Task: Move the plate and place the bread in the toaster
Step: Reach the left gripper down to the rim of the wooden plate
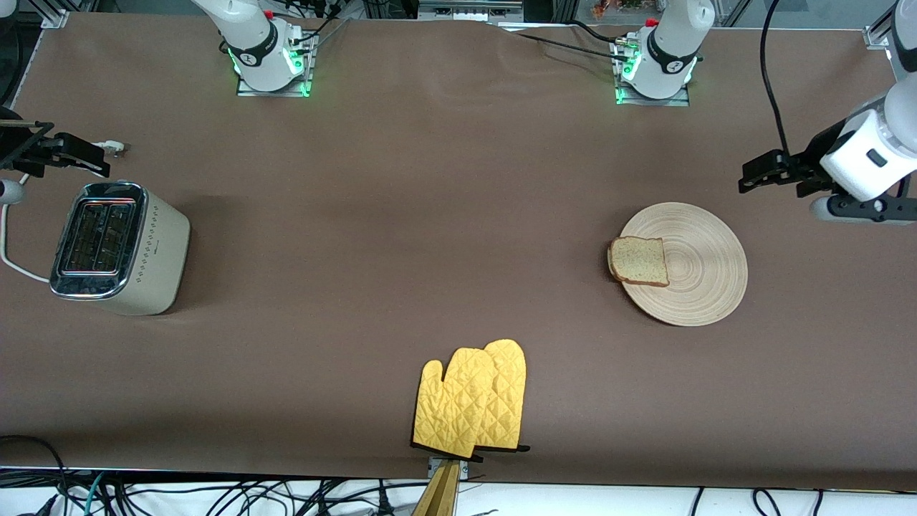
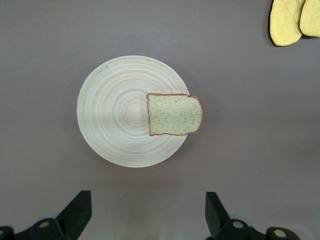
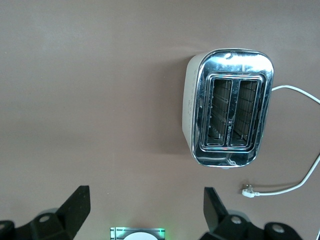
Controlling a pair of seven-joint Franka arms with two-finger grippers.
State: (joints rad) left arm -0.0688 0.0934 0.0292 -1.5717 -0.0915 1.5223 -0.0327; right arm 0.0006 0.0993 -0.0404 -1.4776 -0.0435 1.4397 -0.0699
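Bread (image 1: 638, 260) lies flat on the plate (image 1: 698, 283), at the rim toward the right arm's end of the table (image 1: 444, 215), its crust edge hanging a little over the rim. Nearest the front camera, well apart from everything, sit two yellow mitts (image 1: 473, 398) at the table's edge, mid-table.

Plate and bread lie toward the left arm's end. Left claw (image 1: 770, 175) hangs over bare table just off the plate's rim, on the side toward the bases; fingers spread wide, nothing held. The left arm is plainly the nearer one for plate and bread.

Toaster (image 1: 118, 247) stands at the right arm's end, well apart from the plate, slots up and empty. Its long axis runs roughly toward the front camera. Right claw (image 1: 68, 152) hangs just off the toaster's top, toward the bases; fingers wide apart, empty.

Judgement: the bread must cross nearly the whole table, so moving the plate toward the toaster looks like the first step.

Left wrist view shows the bread's overhang on the plate clearly and a corner of the mitts. Right wrist view looks straight into both slots and shows the white cord (image 3: 295, 145) with its plug lying loose on the table; the front view shows both slots too.
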